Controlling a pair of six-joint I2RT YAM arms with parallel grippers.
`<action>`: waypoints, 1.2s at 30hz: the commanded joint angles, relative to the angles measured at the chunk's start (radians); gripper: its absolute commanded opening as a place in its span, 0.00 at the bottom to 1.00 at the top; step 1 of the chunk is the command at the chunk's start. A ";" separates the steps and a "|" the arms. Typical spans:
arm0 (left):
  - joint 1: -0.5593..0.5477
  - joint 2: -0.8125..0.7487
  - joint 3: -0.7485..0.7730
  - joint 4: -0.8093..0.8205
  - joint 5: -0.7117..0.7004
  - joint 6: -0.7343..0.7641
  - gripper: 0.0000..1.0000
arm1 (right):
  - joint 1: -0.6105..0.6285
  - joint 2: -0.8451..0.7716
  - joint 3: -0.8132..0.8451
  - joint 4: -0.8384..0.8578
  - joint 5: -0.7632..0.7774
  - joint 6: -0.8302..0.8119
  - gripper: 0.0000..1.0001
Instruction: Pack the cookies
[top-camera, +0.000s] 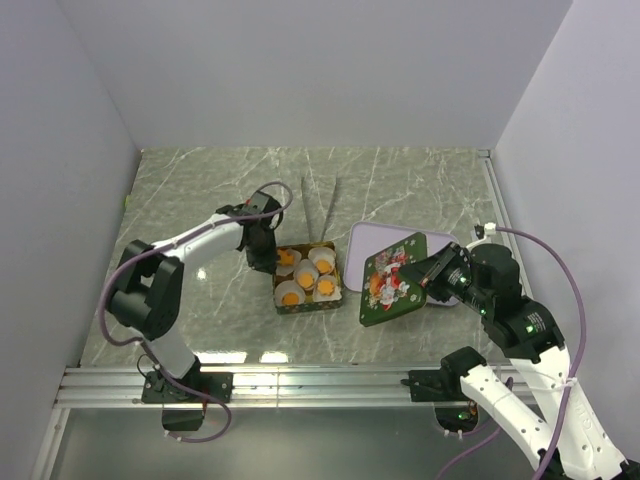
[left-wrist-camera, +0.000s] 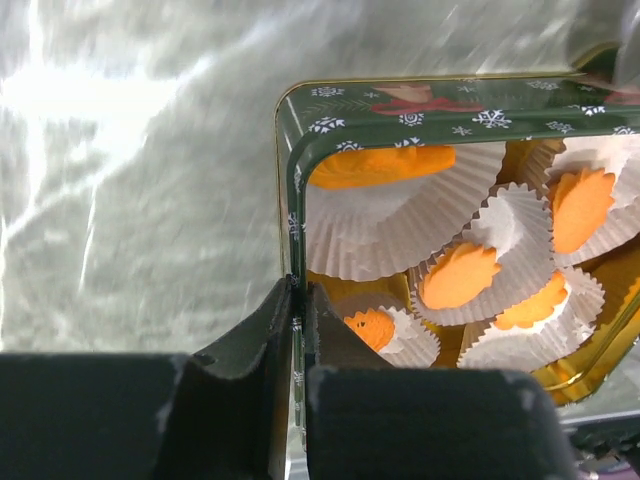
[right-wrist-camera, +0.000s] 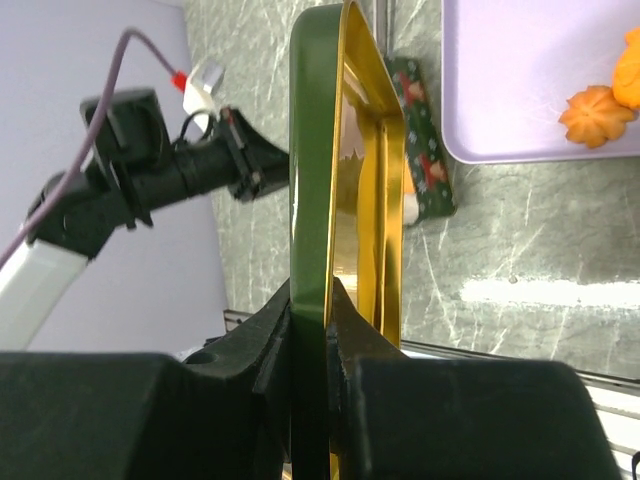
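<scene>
Inside tin (left-wrist-camera: 400, 115), ridged orange cookies (left-wrist-camera: 457, 277) in cups (left-wrist-camera: 400, 225), left fingers (left-wrist-camera: 283, 318) clamping tin, right fingers (right-wrist-camera: 282, 326) clamping lid (right-wrist-camera: 312, 150)

Left of the left gripper's (left-wrist-camera: 297, 300) fingers, which pinched the tin (left-wrist-camera: 400, 118) wall, lay open table (left-wrist-camera: 130, 200). Right of them, paper cups (left-wrist-camera: 400, 225) crowded the tin with little gap. The lid (right-wrist-camera: 308, 150), on edge between the right gripper's (right-wrist-camera: 310, 300) fingers, blocked the middle. Right of it lay bare marble and the tray (right-wrist-camera: 500, 100).

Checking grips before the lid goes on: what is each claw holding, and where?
Left claw pinches the tin by its side wall; right claw clamps the lid by its rim.
</scene>
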 joint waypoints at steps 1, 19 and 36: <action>0.001 0.051 0.088 -0.013 -0.022 0.060 0.04 | -0.006 -0.006 0.001 0.068 -0.032 -0.013 0.00; 0.056 -0.246 0.212 -0.119 -0.138 0.007 0.59 | -0.008 0.192 -0.223 0.836 -0.227 0.204 0.00; 0.197 -0.937 -0.579 0.596 0.258 -0.173 0.91 | 0.120 0.572 -0.245 1.252 -0.241 0.335 0.00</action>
